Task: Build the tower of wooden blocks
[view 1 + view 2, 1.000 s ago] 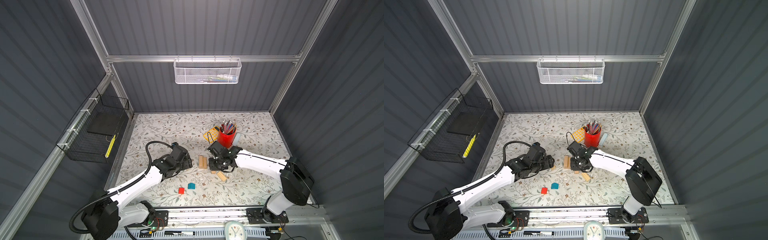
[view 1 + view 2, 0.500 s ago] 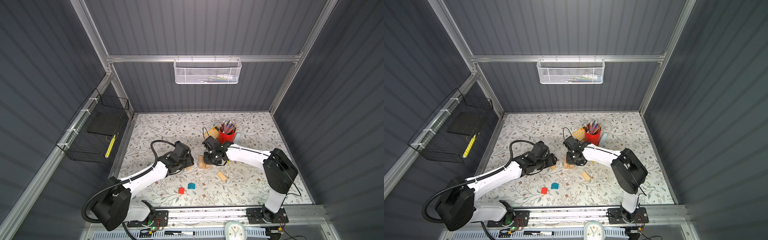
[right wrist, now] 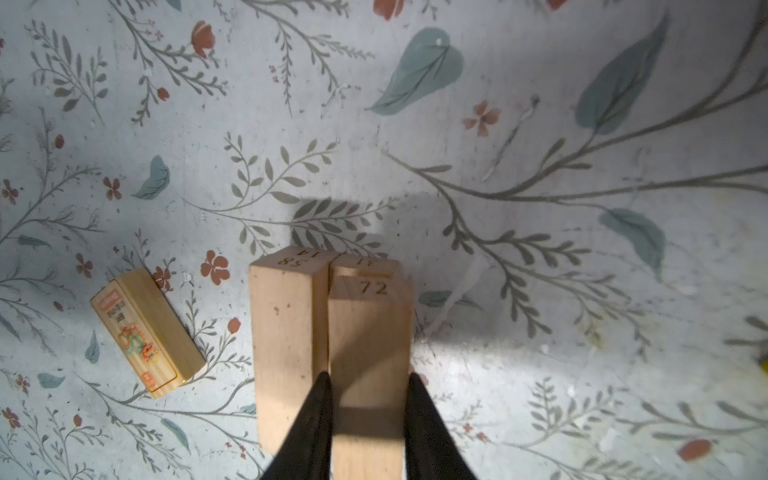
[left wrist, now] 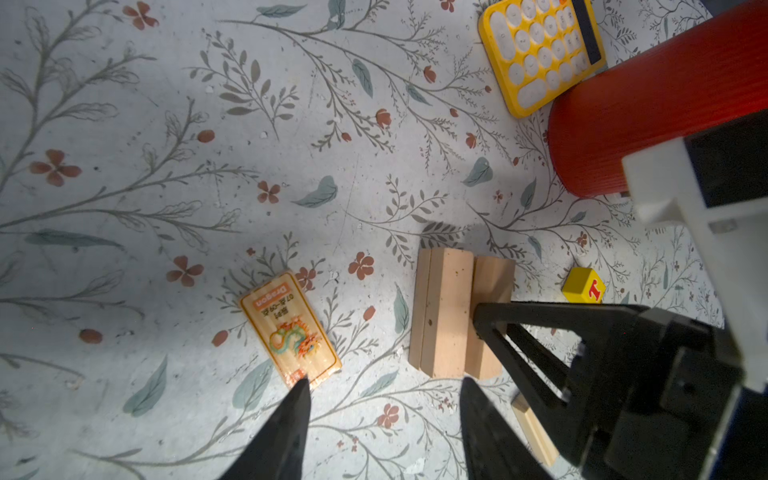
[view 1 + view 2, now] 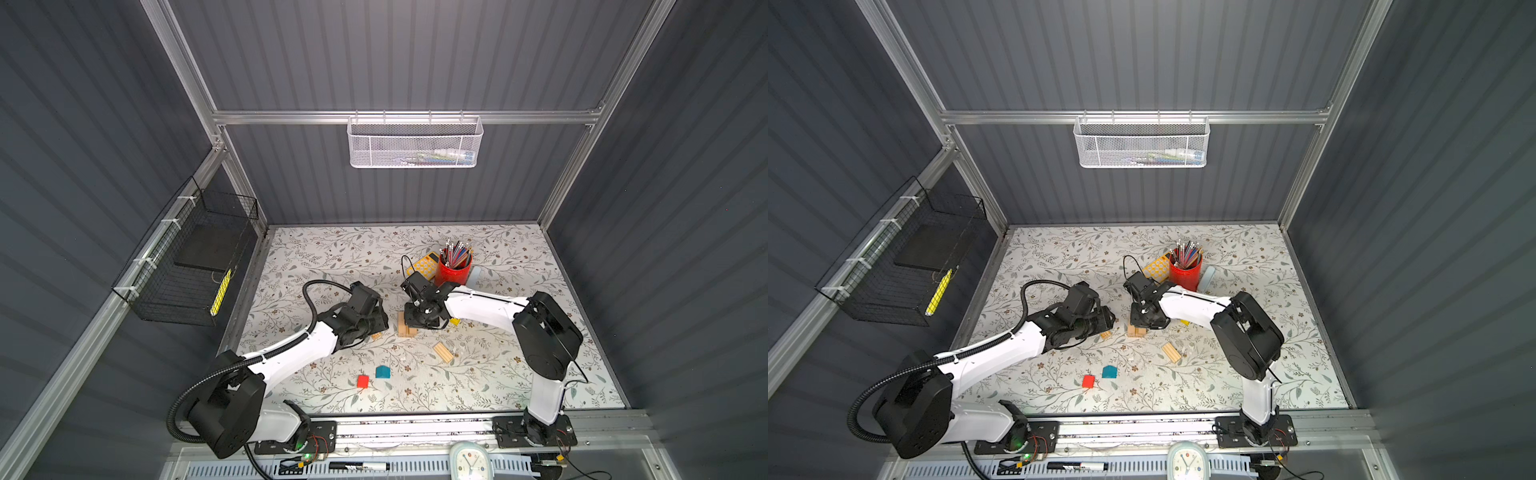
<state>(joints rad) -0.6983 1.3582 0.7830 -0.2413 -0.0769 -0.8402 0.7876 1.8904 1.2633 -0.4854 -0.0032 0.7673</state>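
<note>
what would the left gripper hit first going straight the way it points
Probably the floral table mat, in the gap between the dragon-printed wooden plank and the stack of tan wooden planks; the open left gripper aims between them, though depth is unclear.

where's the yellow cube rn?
In both top views the yellow cube lies on the mat just right of the plank stack, partly under the right arm and in front of the red cup.
</note>
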